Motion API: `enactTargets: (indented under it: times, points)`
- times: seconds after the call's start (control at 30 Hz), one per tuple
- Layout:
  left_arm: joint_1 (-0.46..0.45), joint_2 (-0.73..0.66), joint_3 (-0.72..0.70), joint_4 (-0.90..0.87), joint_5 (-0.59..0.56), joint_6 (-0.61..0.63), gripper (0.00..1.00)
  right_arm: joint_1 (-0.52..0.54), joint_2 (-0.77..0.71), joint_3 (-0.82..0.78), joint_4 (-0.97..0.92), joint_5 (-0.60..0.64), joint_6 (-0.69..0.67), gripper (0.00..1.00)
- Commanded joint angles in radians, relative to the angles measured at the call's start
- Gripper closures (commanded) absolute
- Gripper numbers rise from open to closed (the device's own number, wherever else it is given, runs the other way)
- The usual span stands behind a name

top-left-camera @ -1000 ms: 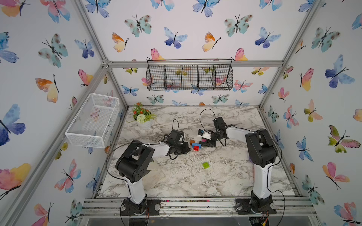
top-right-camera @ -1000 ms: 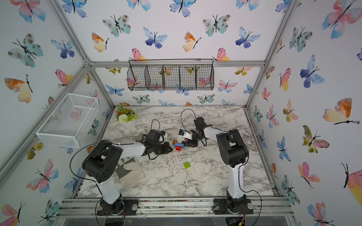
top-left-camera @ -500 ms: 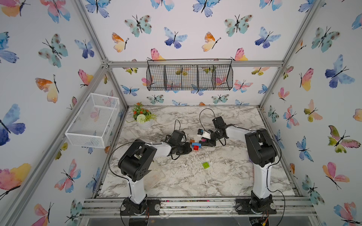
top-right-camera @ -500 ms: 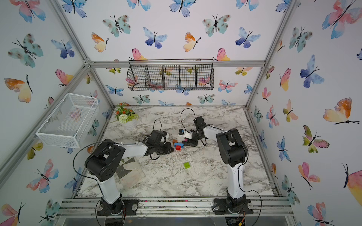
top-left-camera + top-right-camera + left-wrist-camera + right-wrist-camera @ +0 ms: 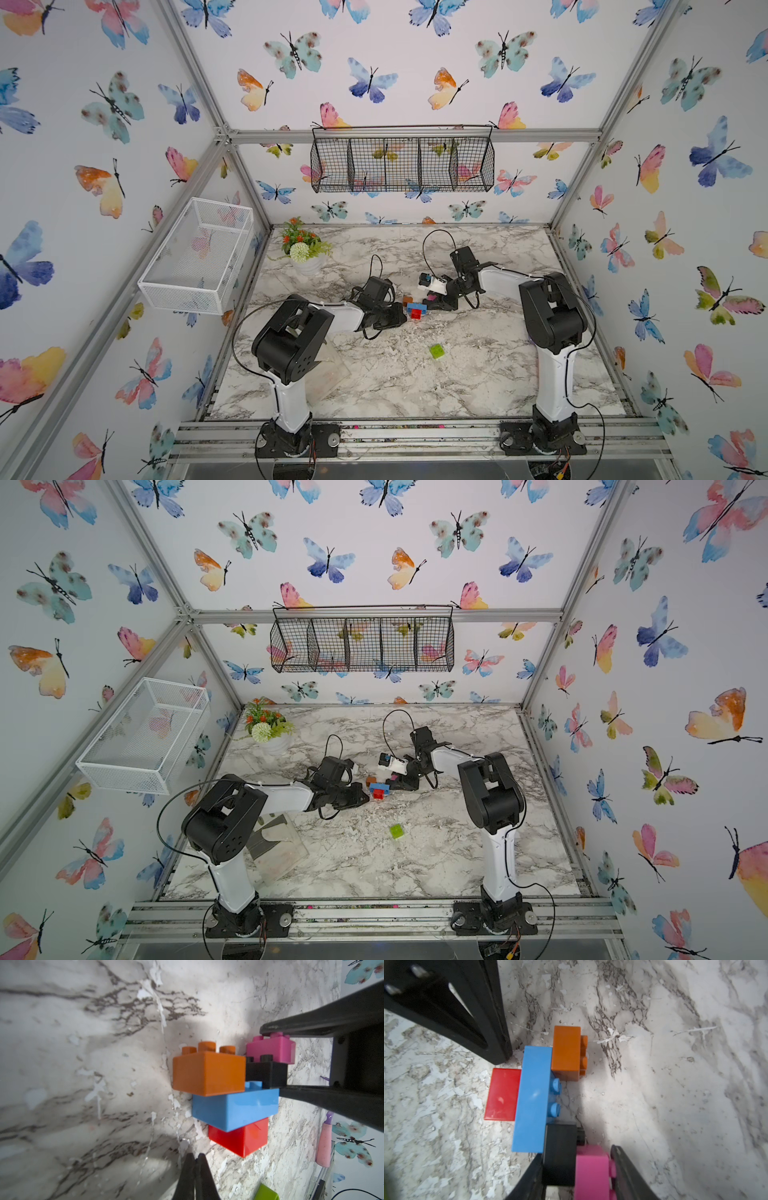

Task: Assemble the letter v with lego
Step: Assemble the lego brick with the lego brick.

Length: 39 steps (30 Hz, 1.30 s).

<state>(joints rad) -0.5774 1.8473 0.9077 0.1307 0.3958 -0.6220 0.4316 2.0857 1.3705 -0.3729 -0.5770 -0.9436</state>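
Marble table (image 5: 478,374), butterfly walls (image 5: 395,62). In a top view the V (image 5: 415,309) lies flat, with the green brick (image 5: 436,351) well apart from it. Left wrist: left gripper (image 5: 195,1159) is closed and empty, just beside the V's red brick (image 5: 239,1138). Right wrist: right gripper (image 5: 577,1153) squeezes the pink brick (image 5: 591,1169) onto the black brick (image 5: 559,1157). The V is probably light, rigid and slick, so grip its flat sides.

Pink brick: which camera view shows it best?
The left wrist view: the pink brick shows nearly whole, studs and side. The right wrist view cuts it off at the frame edge. In both top views it is a tiny speck.
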Motion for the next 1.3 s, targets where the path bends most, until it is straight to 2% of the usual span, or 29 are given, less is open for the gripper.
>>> enactTargets:
  times: [0.0, 0.33, 0.4, 0.47, 0.57, 0.73, 0.8, 0.97, 1.27]
  points:
    - [-0.003, 0.013, 0.017, 0.000, -0.009, 0.007, 0.93, 0.004, 0.039, 0.019, -0.061, -0.012, -0.004, 0.57]
    - [-0.001, 0.013, 0.018, -0.003, -0.009, 0.012, 0.93, 0.004, 0.043, 0.022, -0.070, -0.015, -0.009, 0.59]
    - [-0.001, 0.012, 0.018, -0.007, -0.008, 0.013, 0.93, 0.004, 0.041, 0.022, -0.069, -0.015, -0.008, 0.53]
    - [-0.001, 0.010, 0.018, -0.008, -0.006, 0.015, 0.93, 0.004, 0.035, 0.017, -0.061, -0.010, -0.006, 0.40]
    - [-0.001, 0.002, 0.016, -0.012, -0.006, 0.018, 0.91, 0.004, 0.009, -0.007, -0.033, 0.003, -0.010, 0.33]
    - [-0.001, -0.019, 0.009, -0.022, -0.008, 0.025, 0.90, 0.001, -0.028, -0.044, 0.005, 0.063, -0.001, 0.33]
    - [-0.001, -0.027, 0.006, -0.025, -0.009, 0.027, 0.89, 0.001, -0.027, -0.043, 0.008, 0.058, 0.003, 0.33]
    - [-0.001, -0.033, 0.006, -0.030, -0.009, 0.033, 0.89, 0.001, -0.021, -0.038, 0.030, 0.031, 0.018, 0.43]
    - [0.004, -0.031, 0.008, -0.036, -0.006, 0.039, 0.88, 0.001, -0.009, -0.028, 0.021, 0.003, -0.007, 0.47]
